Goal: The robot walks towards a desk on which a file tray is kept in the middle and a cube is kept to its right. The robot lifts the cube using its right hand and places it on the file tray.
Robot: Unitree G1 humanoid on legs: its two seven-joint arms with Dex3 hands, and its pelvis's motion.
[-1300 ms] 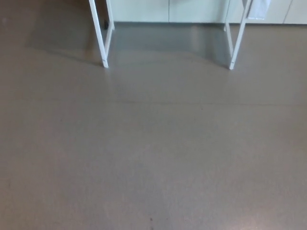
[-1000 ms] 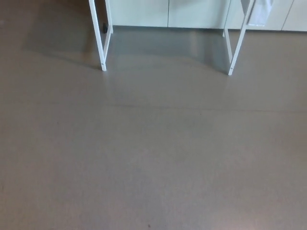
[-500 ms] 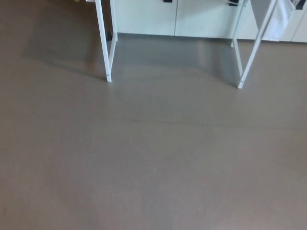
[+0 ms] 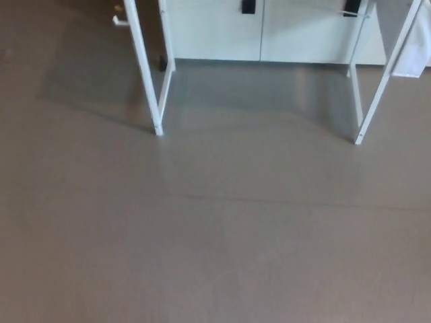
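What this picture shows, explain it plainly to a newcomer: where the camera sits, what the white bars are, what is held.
The one picture comes from a camera on a humanoid robot's head, looking down. Most of it is bare brown floor. The white bars are a desk's legs, one pair on the left, one on the right; white cabinets stand behind. The desk top is cut off at the top edge, so no tray or cube shows. Neither hand shows either, so nothing can be seen held.

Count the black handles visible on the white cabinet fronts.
2: one handle at top centre, another at top right, near the desk's right leg. Both are cut by the top edge; more may be hidden.
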